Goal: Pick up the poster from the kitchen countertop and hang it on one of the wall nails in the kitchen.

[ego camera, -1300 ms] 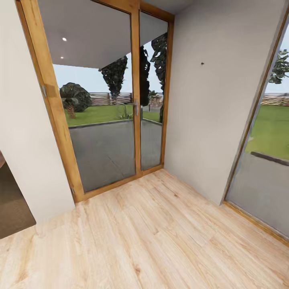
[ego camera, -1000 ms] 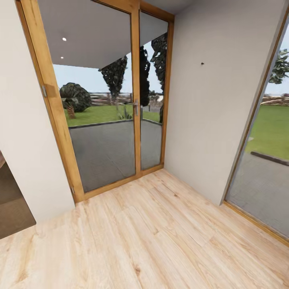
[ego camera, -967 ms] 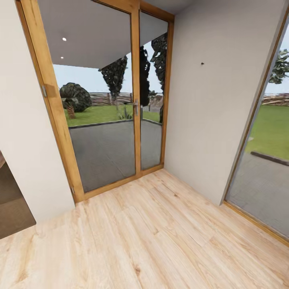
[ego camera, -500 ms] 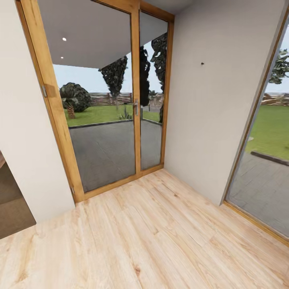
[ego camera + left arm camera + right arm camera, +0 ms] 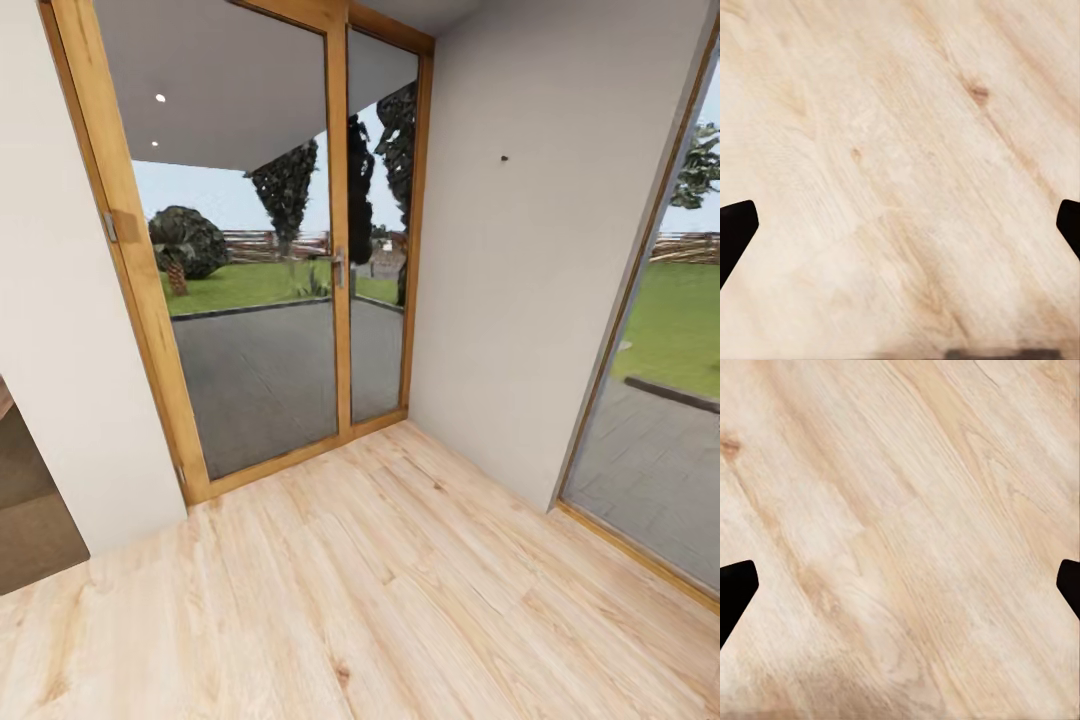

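From the head view, at the far left sat a dark opening (image 5: 30, 520) beside a pale wall section (image 5: 55, 300), then came the wood-framed glass door (image 5: 260, 300) with its small handle (image 5: 338, 268), patio and lawn beyond. Right of it stood the plain pale wall (image 5: 520, 300), and high on it one tiny dark speck, probably one of the wall nails (image 5: 504, 158), though it was too small to be sure. Further right, another glazed panel (image 5: 660, 400). Light wooden floor (image 5: 380, 600) ran across the bottom.

No containers anywhere here.

The left gripper (image 5: 900, 225) hung over bare floorboards, jaws spread wide, nothing between them. The right gripper (image 5: 900, 585) showed the same: dark tips far apart over wood grain, empty.

Against the earlier head pictures, nothing had shifted; door, wall and speck sat exactly where they were
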Tool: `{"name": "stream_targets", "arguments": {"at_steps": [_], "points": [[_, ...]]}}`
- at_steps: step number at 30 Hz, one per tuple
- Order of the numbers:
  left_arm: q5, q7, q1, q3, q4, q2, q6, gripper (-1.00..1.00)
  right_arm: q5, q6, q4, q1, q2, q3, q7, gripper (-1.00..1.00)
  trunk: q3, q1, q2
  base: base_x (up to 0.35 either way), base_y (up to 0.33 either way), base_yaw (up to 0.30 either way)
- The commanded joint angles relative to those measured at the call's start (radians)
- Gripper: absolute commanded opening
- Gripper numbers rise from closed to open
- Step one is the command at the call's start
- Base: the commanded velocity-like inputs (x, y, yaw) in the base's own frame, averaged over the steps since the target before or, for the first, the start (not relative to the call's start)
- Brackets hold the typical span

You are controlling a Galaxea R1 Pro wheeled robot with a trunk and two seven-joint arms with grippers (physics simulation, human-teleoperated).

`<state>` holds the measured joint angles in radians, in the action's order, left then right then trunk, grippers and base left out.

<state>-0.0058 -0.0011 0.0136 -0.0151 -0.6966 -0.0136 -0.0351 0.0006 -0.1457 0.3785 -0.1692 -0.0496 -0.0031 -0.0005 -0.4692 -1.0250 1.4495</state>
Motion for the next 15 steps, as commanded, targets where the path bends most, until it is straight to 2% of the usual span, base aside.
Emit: {"name": "stream_targets", "arguments": {"at_steps": [1,4,8,11,15], "points": [[-0.001,0.000,0.000,-0.001,0.000,0.001,-0.002,1.00,0.000,-0.003,-0.002,0.000,-0.002,0.000,0.000,1.00,-0.001,0.000,0.000,0.000,0.000,-0.062],[0.000,0.001,0.000,0.000,0.000,0.003,-0.002,1.00,0.001,-0.004,-0.003,0.000,-0.004,0.001,-0.001,1.00,0.000,0.000,0.000,0.000,0.000,-0.165],[0.000,0.001,0.000,0.000,0.001,0.004,-0.002,1.00,0.001,-0.004,-0.004,0.001,-0.006,0.000,-0.001,1.00,0.001,0.000,0.000,-0.025,0.000,-0.279],[0.000,0.001,0.000,0.000,0.001,0.004,-0.002,1.00,-0.001,-0.003,-0.004,0.001,-0.006,-0.001,-0.001,1.00,0.002,0.000,0.000,-0.157,0.000,-0.193],[-0.001,0.000,0.000,0.000,0.002,0.004,-0.001,1.00,0.000,-0.002,-0.005,0.002,-0.008,-0.001,-0.002,1.00,0.003,0.000,0.000,-0.258,0.000,-0.083]]}}
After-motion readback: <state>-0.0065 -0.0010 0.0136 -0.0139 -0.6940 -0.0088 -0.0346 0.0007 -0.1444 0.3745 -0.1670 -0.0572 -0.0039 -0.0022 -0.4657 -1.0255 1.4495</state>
